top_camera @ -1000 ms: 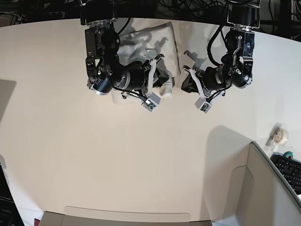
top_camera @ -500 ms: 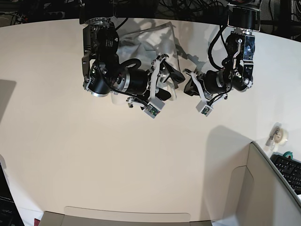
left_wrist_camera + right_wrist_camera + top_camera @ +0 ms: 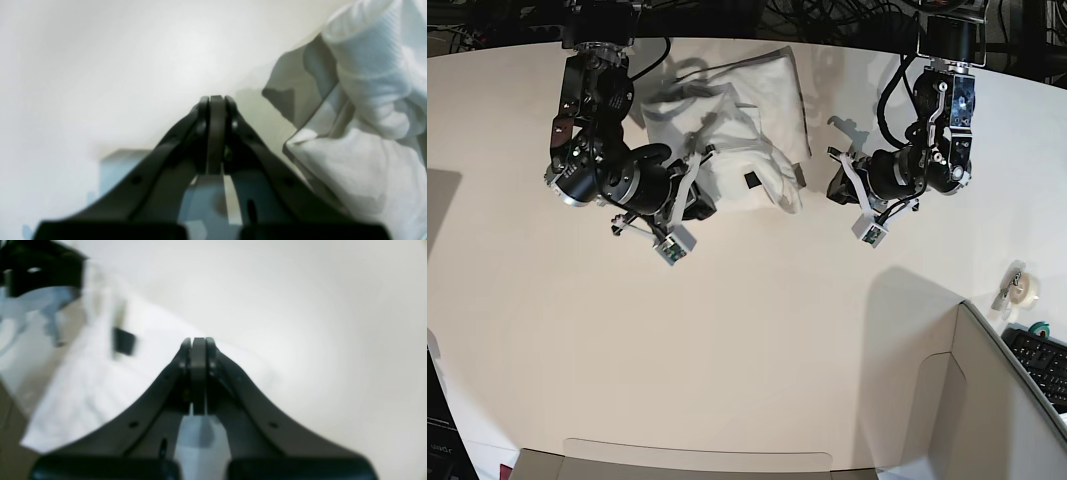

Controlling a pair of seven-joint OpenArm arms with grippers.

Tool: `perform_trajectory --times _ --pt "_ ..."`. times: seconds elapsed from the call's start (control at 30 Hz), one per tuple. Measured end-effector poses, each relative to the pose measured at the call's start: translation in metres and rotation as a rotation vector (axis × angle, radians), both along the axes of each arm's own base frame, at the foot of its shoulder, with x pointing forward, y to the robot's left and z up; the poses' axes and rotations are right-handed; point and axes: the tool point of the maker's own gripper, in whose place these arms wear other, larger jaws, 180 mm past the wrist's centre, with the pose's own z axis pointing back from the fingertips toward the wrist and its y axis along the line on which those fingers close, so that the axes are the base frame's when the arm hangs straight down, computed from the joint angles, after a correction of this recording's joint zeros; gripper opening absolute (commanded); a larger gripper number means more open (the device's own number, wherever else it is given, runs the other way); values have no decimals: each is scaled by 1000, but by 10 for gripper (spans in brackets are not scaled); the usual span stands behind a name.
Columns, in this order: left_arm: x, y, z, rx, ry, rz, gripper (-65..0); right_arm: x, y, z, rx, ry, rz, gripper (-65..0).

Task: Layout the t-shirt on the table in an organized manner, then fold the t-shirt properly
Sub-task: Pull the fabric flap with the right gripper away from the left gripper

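Note:
The white t-shirt (image 3: 752, 125) lies crumpled at the far middle of the off-white table (image 3: 757, 330), with a small black tag (image 3: 750, 180) showing. My right gripper (image 3: 704, 203) is at the shirt's lower left edge. In the right wrist view it (image 3: 199, 340) is shut with its tips over the white cloth (image 3: 100, 380), and I see no fabric between the jaws. My left gripper (image 3: 835, 185) hangs just right of the shirt. Seen from the left wrist, it (image 3: 216, 98) is shut and empty above bare table, with the shirt (image 3: 367, 116) bunched to its right.
A grey box corner (image 3: 992, 400) stands at the front right, with a tape roll (image 3: 1024, 288) and a keyboard (image 3: 1045, 362) beyond it. A cardboard edge (image 3: 697, 458) runs along the front. Cables lie behind the table's far edge.
The right arm has swung left off the shirt, and its jaws have gone from open to shut. The shirt's lower part now lies uncovered and spread toward the lower right. The left arm barely shifted.

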Motion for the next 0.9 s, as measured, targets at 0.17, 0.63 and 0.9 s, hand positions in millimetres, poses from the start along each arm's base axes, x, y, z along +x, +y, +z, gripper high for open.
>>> perform_trajectory --times 0.17,0.63,0.9 --pt "0 0 0 2 0 0 -646 -25 26 -13 -36 31 130 -650" --pt "1 1 1 5 -2 -1 -646 -69 63 2 5 5 390 -650" --pt "2 1 -2 -10 3 8 -646 -59 70 21 82 -28 391 -650"
